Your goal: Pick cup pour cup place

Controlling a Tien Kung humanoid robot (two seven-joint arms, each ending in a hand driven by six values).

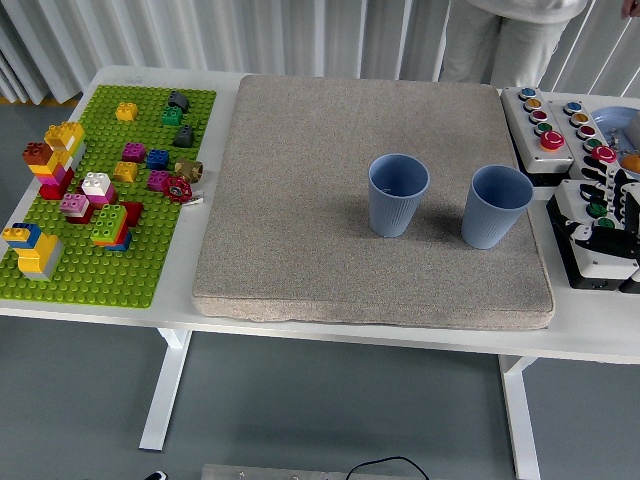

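Note:
Two ribbed blue cups stand upright on the grey mat [330, 180]. The left cup [397, 194] is near the mat's middle and the right cup [495, 206] is close to the mat's right edge. I cannot see any contents in either one. My right hand [603, 212] comes in at the right edge, over the button boxes, a short way right of the right cup. Its fingers are spread and hold nothing. My left arm is out of view.
A green baseplate [150, 270] with several coloured bricks fills the table's left side. Button boxes [540, 125] with coloured buttons sit right of the mat. A person [505, 25] stands at the far side, top right.

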